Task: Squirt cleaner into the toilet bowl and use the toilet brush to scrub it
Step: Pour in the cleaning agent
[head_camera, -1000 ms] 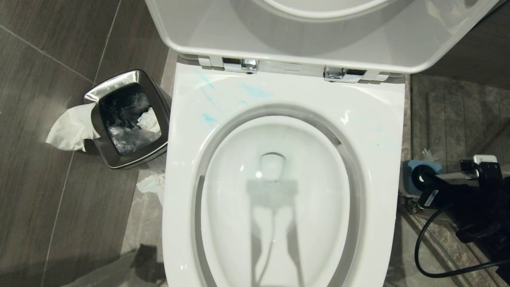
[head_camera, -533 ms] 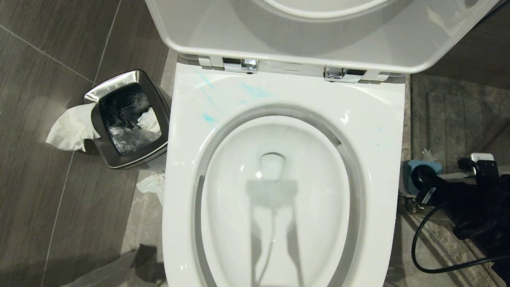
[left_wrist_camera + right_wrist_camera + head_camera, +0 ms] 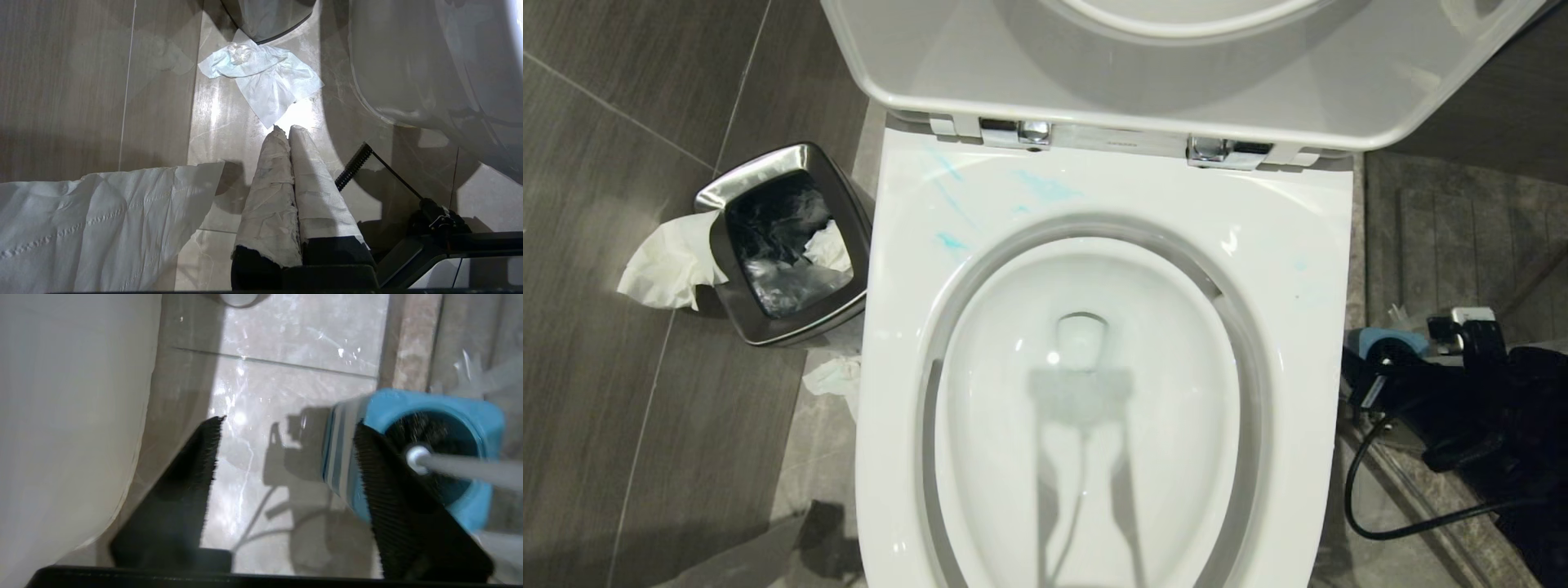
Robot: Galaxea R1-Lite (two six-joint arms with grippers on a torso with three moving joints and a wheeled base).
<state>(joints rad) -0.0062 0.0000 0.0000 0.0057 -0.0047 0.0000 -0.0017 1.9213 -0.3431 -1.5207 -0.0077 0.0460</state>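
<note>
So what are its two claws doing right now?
Left gripper: shut, empty, low over the floor.
Right gripper: open, holding nothing, beside the toilet brush in its blue holder.

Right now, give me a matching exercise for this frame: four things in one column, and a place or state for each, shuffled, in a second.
Things:
1. toilet brush
2. cleaner
3. left gripper
4. steel bin

Places or states:
A. pale blue smears on the toilet bowl's rim
B. on the floor at the robot's left, paper hanging over its edge
C. head down in the blue holder
D. shut, fingers wrapped in paper

Pairs: 1-C, 2-A, 3-D, 4-B
</note>
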